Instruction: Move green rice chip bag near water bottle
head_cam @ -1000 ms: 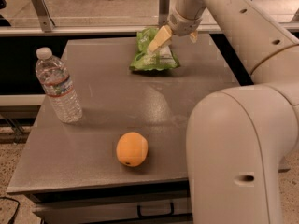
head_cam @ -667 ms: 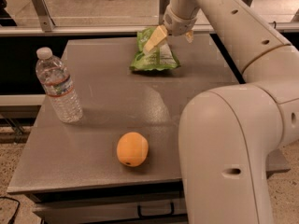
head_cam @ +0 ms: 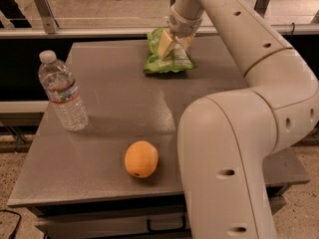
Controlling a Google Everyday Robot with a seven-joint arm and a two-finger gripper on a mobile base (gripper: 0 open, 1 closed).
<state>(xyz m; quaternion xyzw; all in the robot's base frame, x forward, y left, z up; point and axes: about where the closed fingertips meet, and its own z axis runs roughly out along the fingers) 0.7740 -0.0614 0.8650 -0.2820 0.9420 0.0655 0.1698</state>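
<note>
The green rice chip bag (head_cam: 170,59) lies at the far middle of the grey table (head_cam: 119,108), crinkly green with a white label panel. My gripper (head_cam: 174,43) reaches down from above onto the bag's far end. Its cream fingers (head_cam: 164,45) stand apart, one on either side of the bag's top edge. The water bottle (head_cam: 62,92) stands upright near the table's left edge, clear with a white cap and a coloured label band. The bag and bottle are well apart.
An orange (head_cam: 141,159) lies on the near middle of the table. My arm's large white links (head_cam: 229,148) fill the right side and hide the table's right part. A metal rail (head_cam: 75,31) runs behind the table.
My gripper has come down slightly and leftward onto the bag's top. The arm's near link has swung in closer. The bag has shifted slightly right; bottle and orange have not moved.
</note>
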